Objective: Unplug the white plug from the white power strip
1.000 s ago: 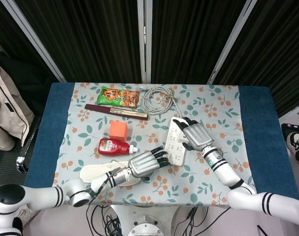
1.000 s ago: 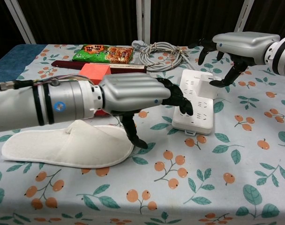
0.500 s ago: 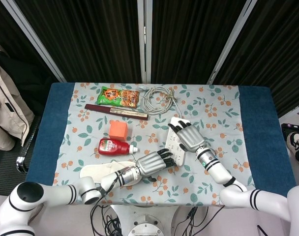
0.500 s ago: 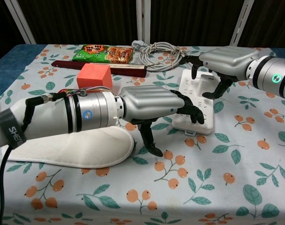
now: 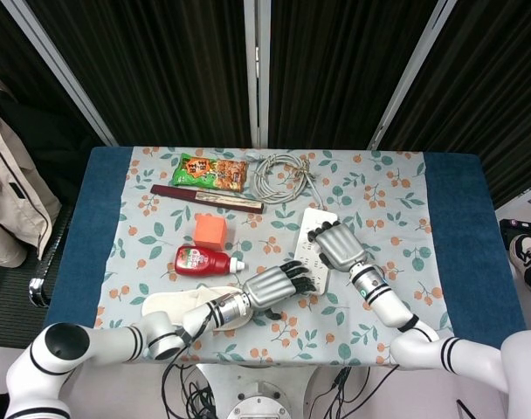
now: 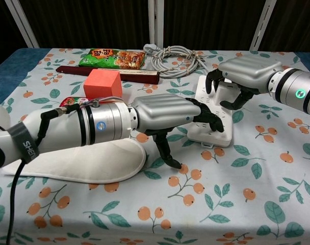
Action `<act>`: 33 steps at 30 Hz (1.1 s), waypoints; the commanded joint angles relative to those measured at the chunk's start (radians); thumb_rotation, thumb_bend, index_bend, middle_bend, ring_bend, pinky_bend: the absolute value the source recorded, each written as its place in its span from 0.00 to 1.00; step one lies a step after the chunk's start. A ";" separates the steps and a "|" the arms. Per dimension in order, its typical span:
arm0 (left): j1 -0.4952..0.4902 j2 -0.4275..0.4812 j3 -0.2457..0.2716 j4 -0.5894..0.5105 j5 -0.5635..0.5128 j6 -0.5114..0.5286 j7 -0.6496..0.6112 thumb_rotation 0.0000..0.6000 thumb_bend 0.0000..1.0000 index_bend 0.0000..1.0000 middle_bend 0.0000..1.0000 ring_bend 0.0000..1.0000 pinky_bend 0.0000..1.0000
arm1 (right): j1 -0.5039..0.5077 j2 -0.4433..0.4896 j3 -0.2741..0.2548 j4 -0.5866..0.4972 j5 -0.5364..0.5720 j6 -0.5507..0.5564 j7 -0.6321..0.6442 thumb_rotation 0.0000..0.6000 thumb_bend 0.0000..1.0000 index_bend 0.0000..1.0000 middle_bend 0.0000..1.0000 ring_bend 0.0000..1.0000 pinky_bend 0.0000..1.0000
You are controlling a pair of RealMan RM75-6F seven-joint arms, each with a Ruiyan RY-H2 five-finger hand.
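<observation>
The white power strip (image 5: pixel 312 218) (image 6: pixel 204 133) lies on the flowered cloth, right of centre. My right hand (image 5: pixel 335 246) (image 6: pixel 244 69) is over its far half. Its fingers curl down one side of the white plug (image 6: pixel 226 92) and its thumb is on the other, not yet gripping it. In the head view this hand hides the plug. My left hand (image 5: pixel 276 284) (image 6: pixel 168 112) reaches in from the left with fingers spread and rests its fingertips on the strip's near end. It holds nothing. A coiled white cable (image 5: pixel 279 175) (image 6: pixel 175 55) lies beyond the strip.
Left of the strip are an orange cube (image 5: pixel 210 230), a red ketchup bottle (image 5: pixel 200 260) and a white slipper (image 5: pixel 171 305) under my left forearm. A green snack bag (image 5: pixel 210 172) and a long dark box (image 5: pixel 206 199) lie at the back.
My right hand has come down and nearer along the strip and its fingers have begun to close around the plug. My left hand has slid right until its fingertips lie on the strip's near end.
</observation>
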 commanded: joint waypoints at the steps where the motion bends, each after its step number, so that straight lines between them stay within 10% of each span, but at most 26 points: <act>1: -0.004 -0.006 0.004 0.008 -0.004 -0.001 -0.007 1.00 0.12 0.19 0.20 0.07 0.09 | -0.003 -0.006 -0.002 0.012 -0.006 0.004 0.009 1.00 0.36 0.49 0.47 0.35 0.45; 18: -0.022 -0.003 0.020 0.028 -0.041 -0.025 -0.069 1.00 0.12 0.19 0.20 0.07 0.09 | -0.038 -0.007 -0.020 0.061 -0.100 0.067 0.143 1.00 0.55 0.91 0.69 0.56 0.57; 33: -0.037 0.006 0.009 0.026 -0.081 -0.056 -0.081 1.00 0.12 0.19 0.20 0.07 0.09 | -0.077 -0.022 -0.033 0.129 -0.181 0.140 0.295 1.00 0.62 1.00 0.75 0.59 0.61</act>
